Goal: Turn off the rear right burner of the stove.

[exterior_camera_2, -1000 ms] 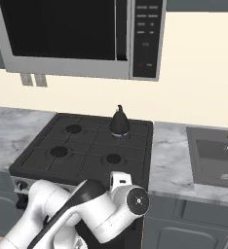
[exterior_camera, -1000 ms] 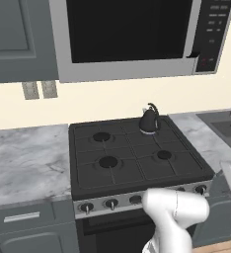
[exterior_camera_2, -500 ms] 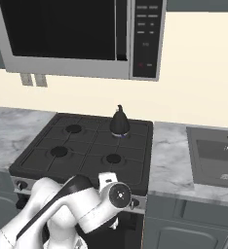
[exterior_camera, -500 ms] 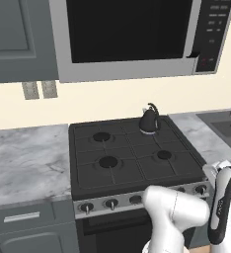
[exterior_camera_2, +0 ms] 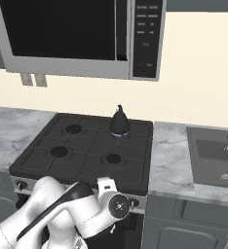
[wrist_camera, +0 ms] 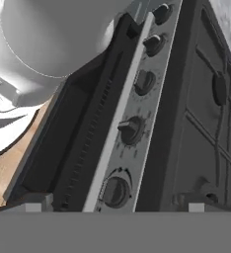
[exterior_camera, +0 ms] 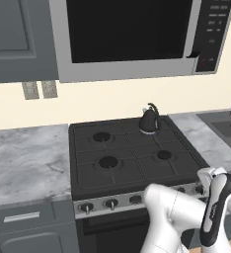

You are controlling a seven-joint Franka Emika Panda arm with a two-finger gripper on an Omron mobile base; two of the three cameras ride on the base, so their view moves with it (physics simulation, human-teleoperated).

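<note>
Low in front of the stove (exterior_camera: 132, 158), the gripper (wrist_camera: 115, 207) has its jaws spread wide with nothing between them, hovering just off the silver front strip (wrist_camera: 137, 118) and its row of knobs (wrist_camera: 131, 130). Rear right burner (exterior_camera_2: 120, 133) sits at the back right of the cooktop under the black kettle (exterior_camera_2: 119, 121), showing a pale bluish ring at the kettle's base. Microwave (exterior_camera: 132, 34) hangs above, sink (exterior_camera_2: 218, 155) to the right.
</note>
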